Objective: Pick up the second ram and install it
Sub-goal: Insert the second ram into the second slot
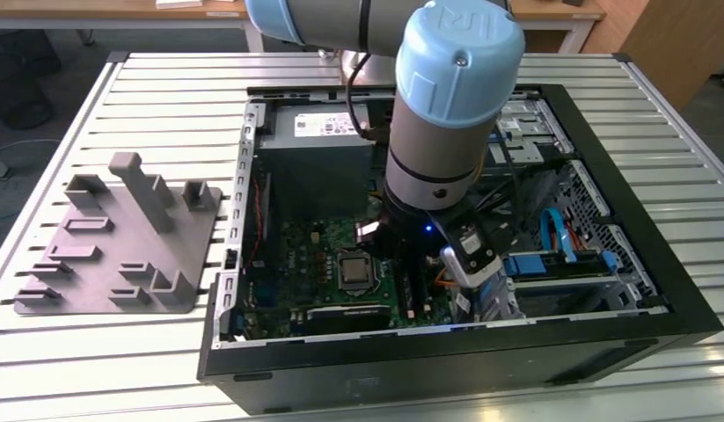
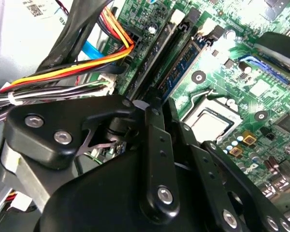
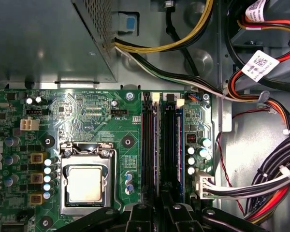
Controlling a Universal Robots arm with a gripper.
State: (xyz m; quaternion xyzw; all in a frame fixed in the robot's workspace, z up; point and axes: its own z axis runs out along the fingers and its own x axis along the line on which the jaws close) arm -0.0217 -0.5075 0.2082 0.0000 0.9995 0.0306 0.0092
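Grey tubular arm, pale blue joint caps, black screw-studded pincer.

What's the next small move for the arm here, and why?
Probably a short, straight lift up, off the ram. In the second wrist view the ram stands on edge along the board, beside an empty slot, and the gripper sits over its near end. I cannot tell whether the ram is fully seated, but the jaws are part open, so lifting clear seems next.
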